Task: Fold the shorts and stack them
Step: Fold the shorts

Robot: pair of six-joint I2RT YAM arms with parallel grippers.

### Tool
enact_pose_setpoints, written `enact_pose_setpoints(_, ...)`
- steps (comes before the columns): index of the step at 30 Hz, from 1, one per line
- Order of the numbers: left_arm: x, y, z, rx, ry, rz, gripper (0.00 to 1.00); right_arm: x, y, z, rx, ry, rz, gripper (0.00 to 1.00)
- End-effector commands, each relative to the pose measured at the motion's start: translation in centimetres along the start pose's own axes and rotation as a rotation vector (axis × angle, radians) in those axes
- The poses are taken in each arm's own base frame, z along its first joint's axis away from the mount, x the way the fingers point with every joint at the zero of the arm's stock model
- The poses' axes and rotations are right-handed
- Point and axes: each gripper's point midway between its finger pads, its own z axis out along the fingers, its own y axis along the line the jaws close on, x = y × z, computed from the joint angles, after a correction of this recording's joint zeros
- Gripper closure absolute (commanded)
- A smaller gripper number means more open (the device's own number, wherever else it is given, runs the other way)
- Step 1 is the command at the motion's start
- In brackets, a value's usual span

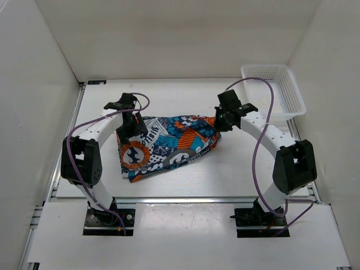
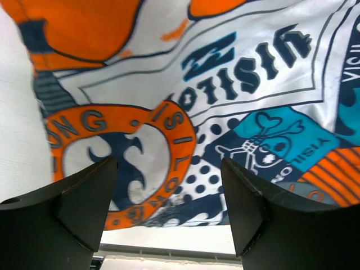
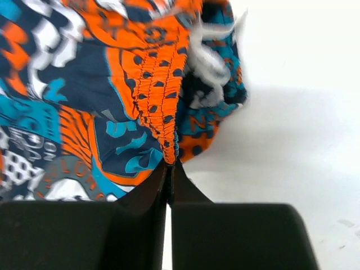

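The shorts, printed in orange, turquoise, navy and white, lie bunched on the white table between the two arms. My left gripper hangs over their left part; in the left wrist view its jaws are wide open with the print below and nothing between them. My right gripper is at the shorts' right end. In the right wrist view it is shut on the orange elastic waistband, which rises gathered from the fingertips.
A white mesh basket stands at the back right, just beyond the right arm. White walls close the table on the left, back and right. Purple cables loop over both arms.
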Motion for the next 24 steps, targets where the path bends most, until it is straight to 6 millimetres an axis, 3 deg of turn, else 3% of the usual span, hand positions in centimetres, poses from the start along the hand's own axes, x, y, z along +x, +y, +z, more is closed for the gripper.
enact_pose_setpoints(1, -1.7, -0.5, -1.9, 0.025, -0.065, 0.002, 0.15, -4.4, 0.5, -2.9, 0.020, -0.152, -0.094, 1.00)
enact_pose_setpoints(4, -2.0, -0.7, -2.1, 0.030, -0.072, 0.001, 0.15, -5.5, 0.6, -1.4, 0.014, -0.155, -0.147, 1.00)
enact_pose_setpoints(5, -1.9, -0.6, -1.8, 0.024, -0.064, 0.002, 0.15, -5.0, 0.3, 0.4, 0.029, -0.122, -0.157, 1.00)
enact_pose_setpoints(8, -1.7, -0.5, -1.1, 0.012, -0.046, 0.003, 0.15, -6.4, -0.6, 2.3, 0.077, -0.131, -0.150, 0.98)
enact_pose_setpoints(11, -1.8, -1.0, -1.3, 0.020, -0.052, 0.011, 0.15, -6.1, -2.4, 5.3, 0.158, -0.090, -0.144, 0.68)
enact_pose_setpoints(15, -1.4, -0.9, -1.2, 0.022, -0.040, 0.012, 0.15, -6.6, -3.7, 6.1, 0.177, -0.067, -0.116, 0.45)
enact_pose_setpoints(17, -1.5, -0.8, -1.1, 0.013, -0.046, 0.012, 0.15, -6.8, -4.0, 6.1, 0.173, -0.064, -0.116, 0.27)
enact_pose_setpoints(23, -1.4, -0.7, -0.8, 0.007, -0.037, 0.013, 0.15, -6.9, -5.3, 7.5, 0.121, -0.028, -0.108, 0.26)
enact_pose_setpoints(24, -1.4, -0.7, -0.8, 0.007, -0.037, 0.013, 0.15, -6.4, -5.4, 8.1, 0.099, -0.009, -0.099, 0.29)
